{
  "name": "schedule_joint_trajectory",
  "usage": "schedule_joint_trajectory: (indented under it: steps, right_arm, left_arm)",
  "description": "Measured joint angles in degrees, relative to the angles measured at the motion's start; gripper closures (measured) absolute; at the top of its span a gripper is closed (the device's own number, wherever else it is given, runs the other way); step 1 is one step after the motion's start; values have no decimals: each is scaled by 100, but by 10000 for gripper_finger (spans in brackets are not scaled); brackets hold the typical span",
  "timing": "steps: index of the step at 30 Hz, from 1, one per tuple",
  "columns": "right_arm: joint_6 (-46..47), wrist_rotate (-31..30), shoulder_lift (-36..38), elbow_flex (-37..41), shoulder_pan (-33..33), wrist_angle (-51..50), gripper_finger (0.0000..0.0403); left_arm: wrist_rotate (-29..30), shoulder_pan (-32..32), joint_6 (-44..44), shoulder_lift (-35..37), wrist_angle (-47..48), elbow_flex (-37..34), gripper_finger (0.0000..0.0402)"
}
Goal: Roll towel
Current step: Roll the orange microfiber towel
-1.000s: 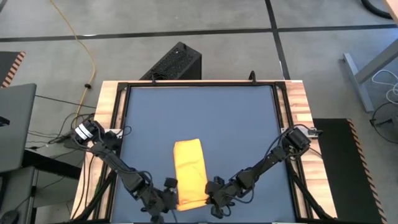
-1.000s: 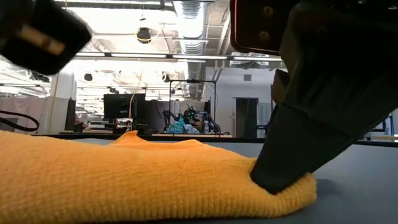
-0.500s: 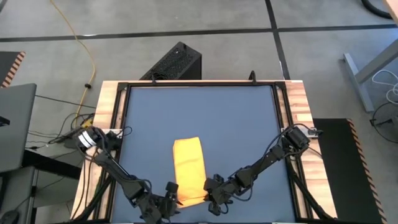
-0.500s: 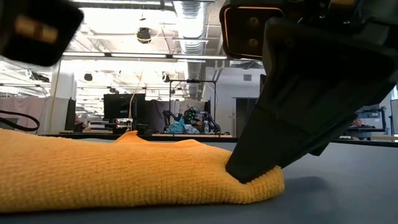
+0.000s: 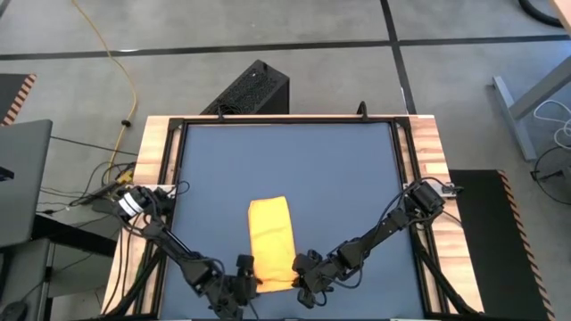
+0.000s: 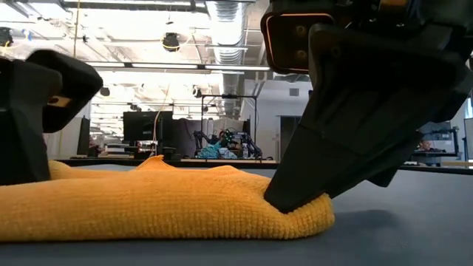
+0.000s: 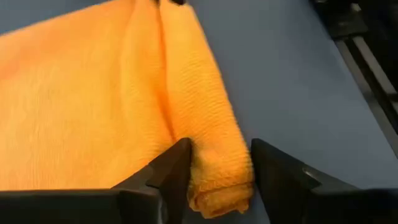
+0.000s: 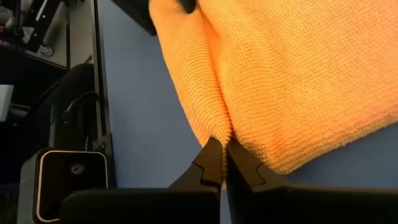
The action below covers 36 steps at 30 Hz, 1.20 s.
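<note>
Towel: one bright yellow-orange cloth, folded into a long narrow strip. It lies on the dark blue worktop, running from about mid-table to the near edge, a little left of the centre line. The near end is bunched into a thick fold; the far end lies flat. The weave shows as fine ribbing in both wrist views. In the low view the towel forms a low mound across the mat.

Left gripper: at the towel's near-left corner, close to the near edge of the worktop. Fingers stand apart, one on each side of the rolled edge of the cloth; in the left wrist view the fold sits between the two dark fingers and looks to touch the inner face of one finger, with the fingers not pressed in on it. The gripper straddles the cloth rather than clamping it.

Right gripper: at the towel's near-right corner, close to the near edge of the worktop. Fingers are together, pinching a thin ridge of the cloth at their tips. In the low view its dark body bears down on the towel's end, with the cloth dented under it.

Worktop frame: black rails set in a wooden border.
</note>
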<state>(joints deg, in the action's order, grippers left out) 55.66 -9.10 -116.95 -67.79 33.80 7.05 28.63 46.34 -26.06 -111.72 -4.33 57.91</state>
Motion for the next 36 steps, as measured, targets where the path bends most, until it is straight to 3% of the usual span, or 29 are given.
schedule_joint_trajectory:
  steps: [12, 21, 28, 32, 36]
  right_arm:
    - [-22, -1, 0, -4, 29, -21, 358]
    - [-277, 299, 213, -4, 16, -139, 282]
    - [-562, 133, 754, -7, 64, -678, 260]
    - [-1325, -83, 918, -7, 175, -659, 261]
    - [-2901, -376, 783, -9, 435, -250, 261]
  left_arm:
    - [-253, -151, -561, 15, 182, 7, 392]
    - [-393, -155, -621, 20, 209, 4, 398]
    - [-418, -155, -619, 22, 231, 2, 399]
    - [-477, -157, -619, 76, 233, -3, 399]
    - [-714, -180, -622, 178, 249, -7, 399]
